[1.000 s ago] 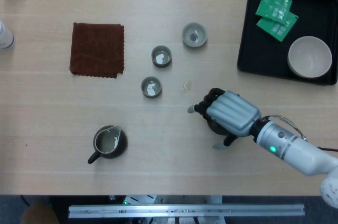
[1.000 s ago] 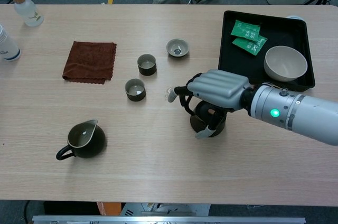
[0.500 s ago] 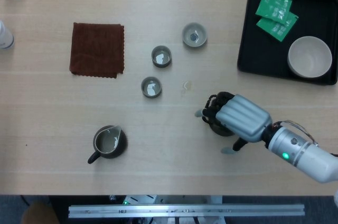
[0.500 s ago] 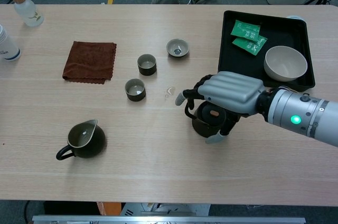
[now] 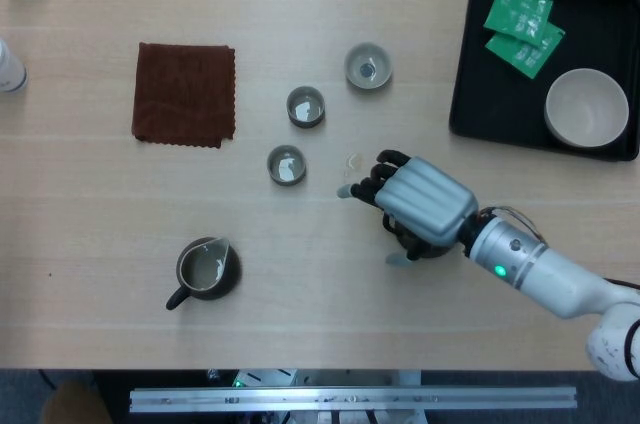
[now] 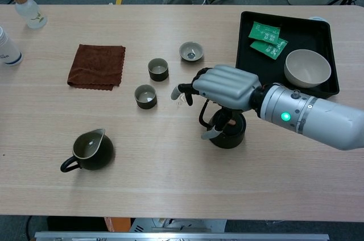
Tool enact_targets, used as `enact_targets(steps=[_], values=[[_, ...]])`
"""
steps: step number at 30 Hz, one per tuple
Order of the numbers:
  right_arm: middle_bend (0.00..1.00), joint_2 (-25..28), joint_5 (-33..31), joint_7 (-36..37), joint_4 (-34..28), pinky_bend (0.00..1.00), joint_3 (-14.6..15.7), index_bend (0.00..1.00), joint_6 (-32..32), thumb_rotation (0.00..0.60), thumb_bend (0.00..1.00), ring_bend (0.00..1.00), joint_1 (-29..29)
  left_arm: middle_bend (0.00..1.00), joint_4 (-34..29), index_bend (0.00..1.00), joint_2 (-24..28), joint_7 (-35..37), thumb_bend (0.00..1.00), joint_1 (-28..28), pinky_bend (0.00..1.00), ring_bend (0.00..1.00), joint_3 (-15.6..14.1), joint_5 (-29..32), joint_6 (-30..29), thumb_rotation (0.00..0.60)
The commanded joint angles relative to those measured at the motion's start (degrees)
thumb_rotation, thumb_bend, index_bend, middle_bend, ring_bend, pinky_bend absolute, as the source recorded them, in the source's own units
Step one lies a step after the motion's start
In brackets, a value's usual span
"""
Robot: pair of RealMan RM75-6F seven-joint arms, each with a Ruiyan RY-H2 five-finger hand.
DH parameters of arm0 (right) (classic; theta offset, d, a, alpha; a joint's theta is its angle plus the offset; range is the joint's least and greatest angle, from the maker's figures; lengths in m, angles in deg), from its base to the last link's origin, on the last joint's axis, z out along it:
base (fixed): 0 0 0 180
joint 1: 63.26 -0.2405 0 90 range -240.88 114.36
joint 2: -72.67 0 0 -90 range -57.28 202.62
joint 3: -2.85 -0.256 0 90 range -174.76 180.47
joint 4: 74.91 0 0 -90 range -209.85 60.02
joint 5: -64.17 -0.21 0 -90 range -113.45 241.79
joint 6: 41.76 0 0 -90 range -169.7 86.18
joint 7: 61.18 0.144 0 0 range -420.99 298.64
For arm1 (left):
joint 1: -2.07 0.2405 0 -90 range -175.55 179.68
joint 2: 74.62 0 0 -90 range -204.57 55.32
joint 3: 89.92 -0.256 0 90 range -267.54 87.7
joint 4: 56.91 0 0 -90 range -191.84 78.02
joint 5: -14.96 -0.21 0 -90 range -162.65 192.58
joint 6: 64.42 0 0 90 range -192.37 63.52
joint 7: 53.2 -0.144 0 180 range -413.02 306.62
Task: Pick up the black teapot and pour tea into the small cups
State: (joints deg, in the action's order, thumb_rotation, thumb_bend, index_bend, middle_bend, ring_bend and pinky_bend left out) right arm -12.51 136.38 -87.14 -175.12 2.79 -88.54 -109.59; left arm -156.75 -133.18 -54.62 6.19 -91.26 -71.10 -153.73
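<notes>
- Black teapot (image 6: pixel 229 133) stood upright on the table (image 6: pixel 170 184), right of centre, mostly covered in the head view (image 5: pixel 415 242); spout direction and long axis could not be told, since the hand hid most of the body.
- Right hand (image 6: pixel 219 88) hung over the pot's top with fingers (image 6: pixel 185 90) reaching left toward the cups; in the head view (image 5: pixel 415 202) sat directly above the pot. Whether gripping the handle or only hovering could not be told.
- Against half a second earlier: hand shifted left and up-table, fingertips closer to the nearest cup; pot seemed to stay about where it was.
- Counted three small cups: one nearest the hand (image 6: pixel 145 96), one behind (image 6: pixel 158 69), one wider and farther back (image 6: pixel 191 52); each seen from above too (image 5: pixel 286 164) (image 5: pixel 305 106) (image 5: pixel 367 66).
- One dark pitcher (image 6: pixel 90 150) with handle at front left, well apart from the pot.
- One brown cloth (image 6: pixel 96 66) lay flat at left.
- One black tray (image 6: pixel 250 59) at right rear carried one pale bowl (image 6: pixel 307 67) and two green packets (image 6: pixel 267 39).
- Two bottles (image 6: pixel 27 9) (image 6: pixel 8 48) at the far left edge.
- Left hand absent from both views.
</notes>
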Motion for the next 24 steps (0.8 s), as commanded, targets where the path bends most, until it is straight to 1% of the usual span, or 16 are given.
enact_targets(steps=[1,6,10,15,20,24], values=[[0.4,-1.67,-3.17,-2.9,1.57,0.18,-0.52,0.21,2.19,0.474,0.0,0.29,-1.73,0.12,0.1,0.16,-0.01,0.1,0.3,0.11,0.13,0.11,-0.05,0.11,-0.03,0.6],[0.42,-2.94,-6.8,-5.56,3.07,0.18,0.03,0.21,3.42,0.472,0.0,0.29,-2.79,0.12,0.2,0.16,-0.01,0.21,0.3,0.21,0.13,0.11,-0.22,0.11,0.09,0.6],[0.43,-2.97,-8.18,-5.65,3.2,0.18,0.46,0.21,3.63,0.471,0.0,0.29,-3.01,0.12,0.05,0.16,0.3,0.37,0.3,0.21,0.13,0.11,-0.4,0.31,0.49,0.6],[0.45,-1.63,-7.53,-5.38,1.98,0.18,1.06,0.21,2.39,0.469,0.0,0.33,-2.54,0.12,0.07,0.16,0.32,0.55,0.3,0.23,0.13,0.11,-0.41,0.28,0.51,0.6],[0.48,1.29,-5.95,-4.32,-0.71,0.18,1.9,0.21,0.41,0.471,0.0,0.41,-1.29,0.12,0.24,0.16,0.2,0.36,0.3,0.14,0.13,0.11,-0.54,0.19,0.81,0.6],[0.49,3.72,-4.53,-3.62,-2.46,0.18,2.7,0.21,-1.06,0.472,0.0,0.45,-0.19,0.12,0.21,0.16,0.08,0.19,0.3,0.03,0.13,0.11,-0.56,0.0,0.93,0.6]])
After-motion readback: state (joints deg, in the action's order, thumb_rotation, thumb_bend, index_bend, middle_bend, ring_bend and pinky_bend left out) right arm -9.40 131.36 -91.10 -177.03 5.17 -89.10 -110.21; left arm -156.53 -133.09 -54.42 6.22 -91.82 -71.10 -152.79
